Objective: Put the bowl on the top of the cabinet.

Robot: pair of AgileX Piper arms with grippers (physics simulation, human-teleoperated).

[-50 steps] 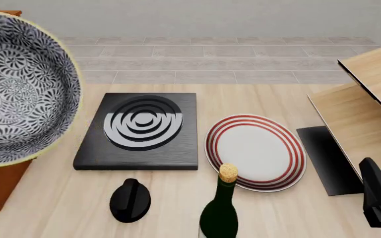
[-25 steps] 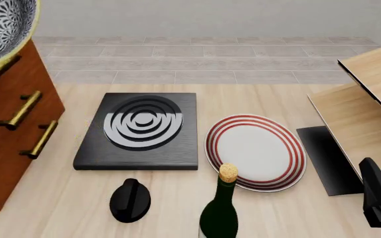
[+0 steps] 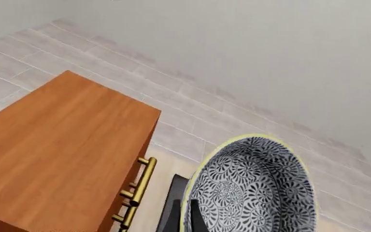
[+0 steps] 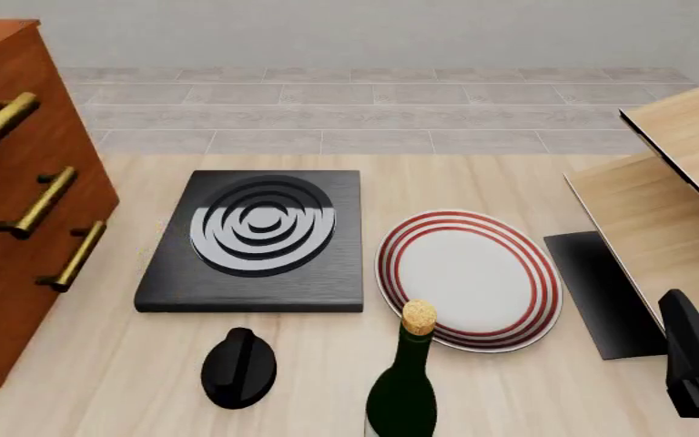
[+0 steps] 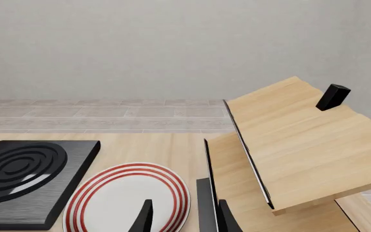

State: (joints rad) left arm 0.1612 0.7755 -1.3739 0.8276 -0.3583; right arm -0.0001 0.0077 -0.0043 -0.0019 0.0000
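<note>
The speckled grey-blue bowl (image 3: 253, 186) with a pale rim shows only in the left wrist view. My left gripper (image 3: 189, 218) is shut on its rim, with one dark finger (image 3: 196, 221) inside the bowl. It is held in the air, higher than the cabinet's top (image 3: 60, 145) and off to the side with the brass handles (image 3: 138, 191). The reddish-brown cabinet (image 4: 15, 228) stands at the left edge of the front view; neither the bowl nor the left gripper shows there. My right gripper (image 5: 185, 220) is open and empty, low at the table's front right (image 4: 695, 364).
A black hotplate block (image 4: 258, 238) sits mid-table, with a black knob-shaped object (image 4: 239, 366) in front of it. A white plate with red rings (image 4: 469, 278) and a corked dark bottle (image 4: 404, 387) are nearby. A pale wood panel structure (image 4: 677, 173) stands at the right.
The bowl has risen and left the front view at the upper left, uncovering the cabinet's front and handles. The right arm has not moved.
</note>
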